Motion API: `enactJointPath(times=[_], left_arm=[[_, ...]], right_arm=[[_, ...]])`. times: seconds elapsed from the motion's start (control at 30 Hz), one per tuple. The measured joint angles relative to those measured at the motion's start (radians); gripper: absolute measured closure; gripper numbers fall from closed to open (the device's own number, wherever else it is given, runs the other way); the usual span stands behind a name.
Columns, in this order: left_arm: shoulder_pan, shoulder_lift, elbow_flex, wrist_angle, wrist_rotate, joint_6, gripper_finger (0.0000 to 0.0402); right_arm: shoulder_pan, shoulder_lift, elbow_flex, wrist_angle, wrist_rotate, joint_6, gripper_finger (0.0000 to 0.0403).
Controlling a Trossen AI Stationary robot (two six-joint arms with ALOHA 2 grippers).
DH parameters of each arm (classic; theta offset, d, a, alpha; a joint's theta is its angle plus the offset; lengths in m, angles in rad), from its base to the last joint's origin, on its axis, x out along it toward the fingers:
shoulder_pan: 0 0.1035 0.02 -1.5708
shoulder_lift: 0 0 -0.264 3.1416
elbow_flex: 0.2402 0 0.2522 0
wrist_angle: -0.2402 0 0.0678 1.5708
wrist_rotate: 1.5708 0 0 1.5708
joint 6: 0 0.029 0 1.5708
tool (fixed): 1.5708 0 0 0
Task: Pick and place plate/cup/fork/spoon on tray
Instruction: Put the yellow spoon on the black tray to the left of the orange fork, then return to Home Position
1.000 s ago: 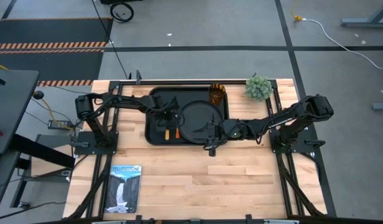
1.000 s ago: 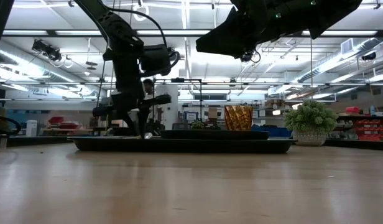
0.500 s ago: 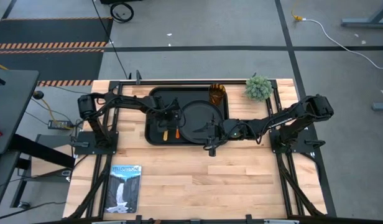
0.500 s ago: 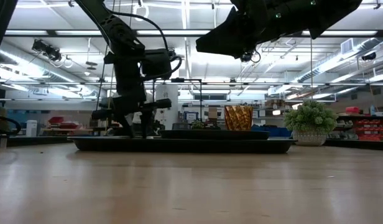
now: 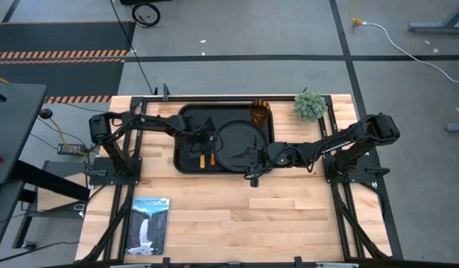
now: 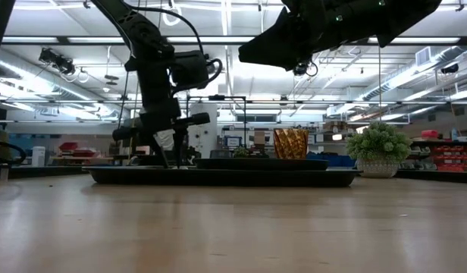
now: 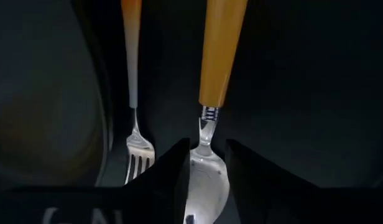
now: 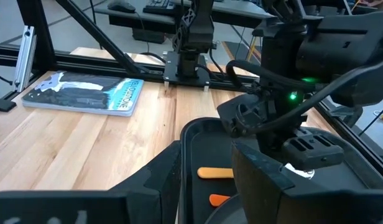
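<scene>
Left wrist view: left gripper (image 7: 204,180) straddles the spoon (image 7: 207,180) bowl, jaws released; lift straight, sparing the fork (image 7: 139,158).

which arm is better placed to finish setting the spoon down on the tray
The left. Its hand is right over the spoon, fingers either side of the bowl, beside the fork on the tray. The right hand hangs by the plate.
</scene>
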Motion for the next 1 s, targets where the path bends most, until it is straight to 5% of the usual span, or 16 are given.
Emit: enactJointPath(times=[0.37, 0.77, 0.87, 1.0], left_arm=[[-0.064, -0.093, -0.001, -0.037, -0.058, -0.291, 0.0299], [-0.186, -0.342, 0.0, -0.039, -0.116, -1.08, 0.0341], [-0.193, -0.392, 0.0, -0.055, -0.086, -1.291, 0.0344], [-0.185, -0.458, 0.0, -0.07, 0.124, -1.464, 0.0345]], right_arm=[[0.0, -0.044, 0.0, -0.067, 0.017, -0.012, 0.0258], [0.002, -0.187, -0.095, -0.203, 0.207, -0.008, 0.0258], [0.011, -0.237, -0.098, -0.276, 0.216, 0.021, 0.0258], [0.02, -0.32, -0.098, -0.357, 0.191, 0.005, 0.0258]])
